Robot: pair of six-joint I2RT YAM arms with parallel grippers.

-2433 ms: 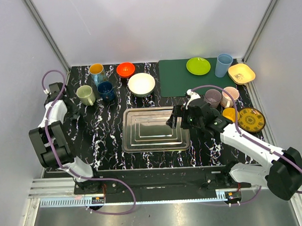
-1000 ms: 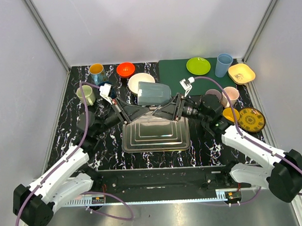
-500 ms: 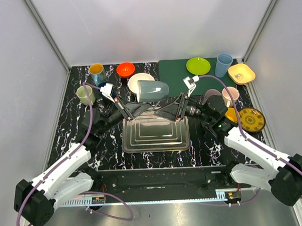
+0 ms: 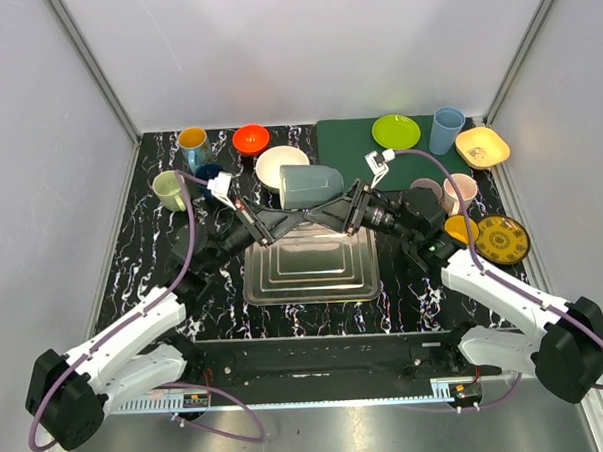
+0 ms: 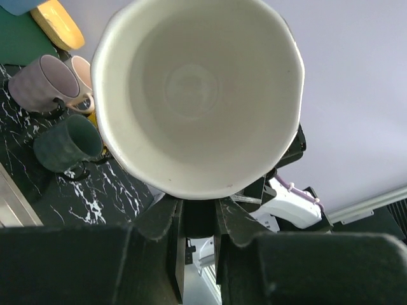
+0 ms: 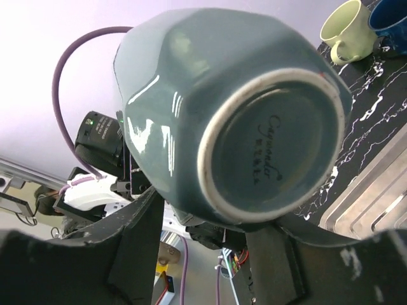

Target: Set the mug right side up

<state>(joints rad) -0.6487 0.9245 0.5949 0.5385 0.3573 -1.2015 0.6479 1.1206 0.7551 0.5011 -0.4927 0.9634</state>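
Mug (image 4: pixel 311 186) off the table, held in the air over the 12 o'clock edge of the tray (image 4: pixel 309 276); it lies on its side, mouth toward 9 o'clock, base toward 3 o'clock; not upright.

Left gripper (image 4: pixel 289 220) reaches in from 8 o'clock, under the mug; left wrist view looks straight into the pale inside; fingers together, clamped on the mug's lower part; the exact hold is hidden beneath the rim.

Right gripper (image 4: pixel 321 217) reaches in from 4 o'clock, tips just beside the left one's; right wrist view shows the ringed base head-on; fingers apart, one on each side of the lower body; cannot tell whether they press on it.

White bowl (image 4: pixel 271 168) at the mug's 10 o'clock, on the table.
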